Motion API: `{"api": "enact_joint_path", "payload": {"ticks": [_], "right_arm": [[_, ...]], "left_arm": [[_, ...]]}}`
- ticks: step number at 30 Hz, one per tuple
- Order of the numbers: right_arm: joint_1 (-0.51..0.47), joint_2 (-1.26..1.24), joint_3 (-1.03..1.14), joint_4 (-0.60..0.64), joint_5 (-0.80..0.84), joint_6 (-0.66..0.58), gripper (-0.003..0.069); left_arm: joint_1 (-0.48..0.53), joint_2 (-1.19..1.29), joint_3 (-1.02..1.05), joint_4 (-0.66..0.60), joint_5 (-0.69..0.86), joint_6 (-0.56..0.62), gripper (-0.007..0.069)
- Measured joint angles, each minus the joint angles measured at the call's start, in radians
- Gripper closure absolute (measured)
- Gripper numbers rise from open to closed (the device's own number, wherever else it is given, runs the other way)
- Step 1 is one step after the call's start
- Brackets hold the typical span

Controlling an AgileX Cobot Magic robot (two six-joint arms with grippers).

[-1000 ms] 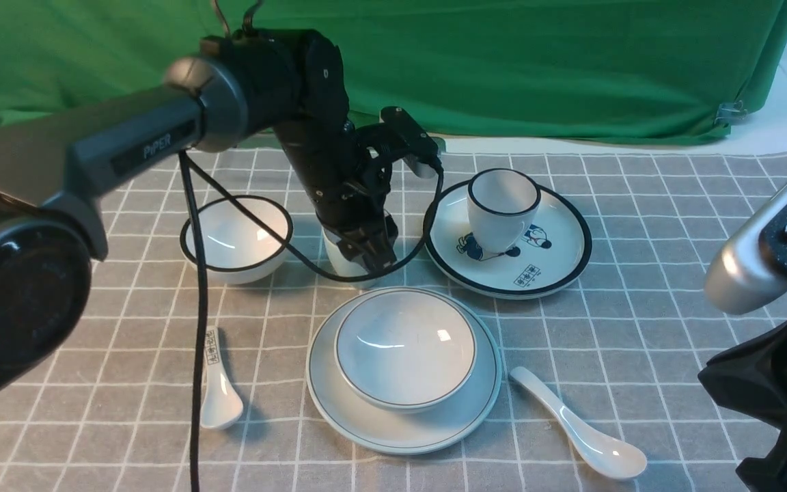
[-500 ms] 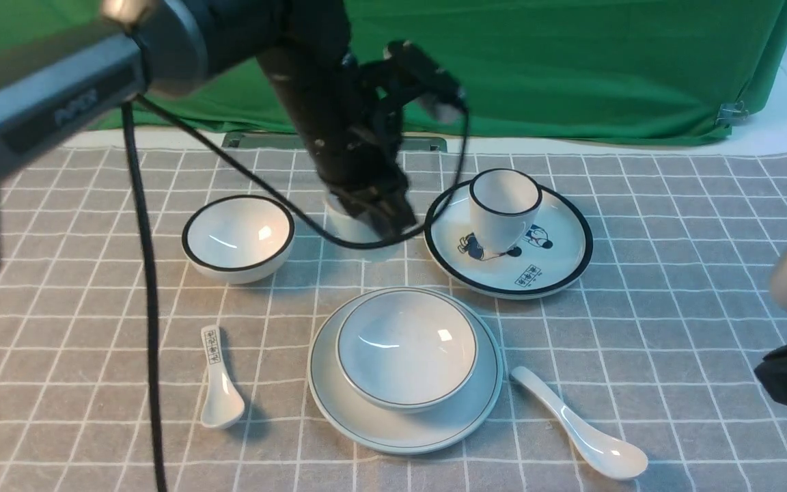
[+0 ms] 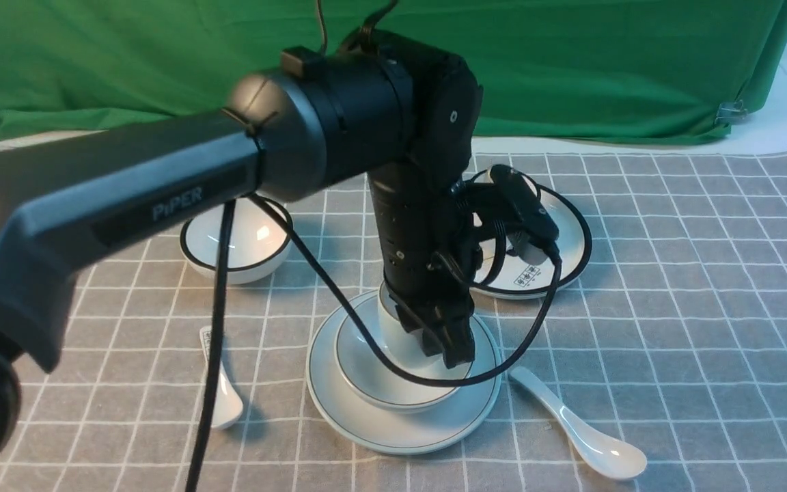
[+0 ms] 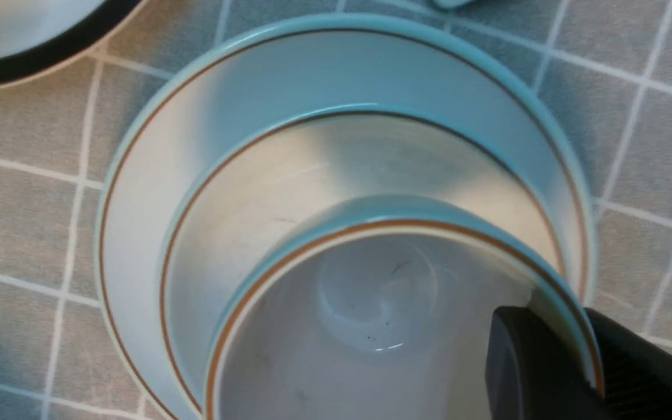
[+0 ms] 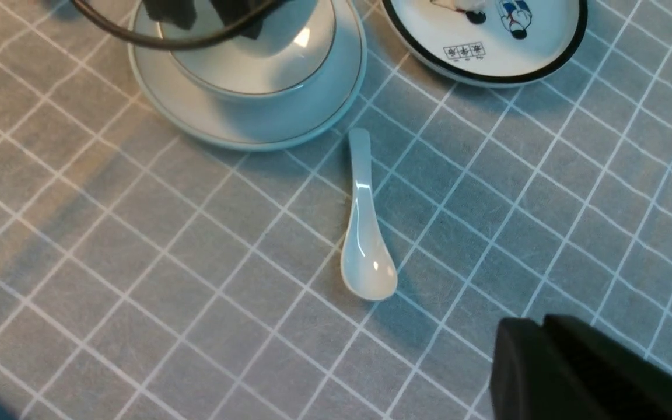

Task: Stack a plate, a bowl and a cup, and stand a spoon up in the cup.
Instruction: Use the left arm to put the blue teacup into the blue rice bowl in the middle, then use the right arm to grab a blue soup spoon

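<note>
Surface: we see a grey checked tablecloth (image 3: pixel 673 307) with a green backdrop (image 3: pixel 605 61) behind it
Stack: the plate (image 3: pixel 366 432) lies on the cloth and the bowl (image 3: pixel 366 383) sits centred on it
Cup: the cup (image 4: pixel 371 315) is upright within the bowl's rim; we cannot tell whether its foot touches the bowl
Left gripper: the left gripper (image 3: pixel 445 342) is clamped on the cup's rim, one of its fingers (image 4: pixel 534 367) inside the cup and the other outside the wall
Spoon: the spoon (image 5: pixel 364 233) lies flat on the cloth just right of the plate, handle tip toward the plate, not touching it
Right gripper: of the right gripper (image 5: pixel 546 364) we see only a dark part in its wrist view, near the spoon; its jaws are nearly shut
Others: a black-rimmed bowl (image 3: pixel 236 239) sits far left and a cartoon plate (image 3: pixel 564 253) far right
</note>
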Motion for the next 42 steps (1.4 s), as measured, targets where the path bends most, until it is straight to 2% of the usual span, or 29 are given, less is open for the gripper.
{"api": "enact_joint_path", "payload": {"ticks": [17,22,23,24,26,30,33,35,38,42], "right_arm": [[0.000,-0.001,0.122,-0.002,-0.010,0.064,0.0571],[0.000,-0.001,0.122,-0.004,-0.010,0.123,0.0487],[0.000,-0.001,0.122,-0.004,-0.010,0.132,0.0417],[0.000,-0.001,0.122,-0.006,-0.010,0.134,0.0400],[0.000,0.010,0.122,-0.006,-0.011,0.141,0.0321],[0.000,0.068,0.122,-0.007,-0.038,0.147,0.0293],[-0.005,0.150,0.122,-0.006,-0.070,0.132,0.0299],[-0.033,0.230,0.122,0.001,-0.100,0.110,0.0302],[-0.127,0.368,0.121,0.061,-0.178,0.016,0.0302],[-0.259,0.521,0.088,0.229,-0.244,-0.185,0.0302]], "left_arm": [[0.001,0.052,0.001,0.029,-0.023,-0.023,0.0571],[0.001,0.055,0.001,0.029,-0.004,-0.038,0.0456],[0.001,0.055,0.001,0.031,-0.003,-0.057,0.0404],[0.001,0.055,0.001,0.031,-0.003,-0.059,0.0389],[0.001,0.054,0.001,0.032,0.000,-0.088,0.0297],[0.001,0.011,0.001,0.032,0.001,-0.129,0.0187],[0.001,-0.074,0.001,0.026,0.003,-0.182,0.0167],[0.001,-0.160,0.001,0.017,0.005,-0.221,0.0190],[0.001,-0.317,0.001,-0.003,0.007,-0.282,0.0303],[0.001,-0.469,0.013,-0.039,0.008,-0.314,0.0477]]}}
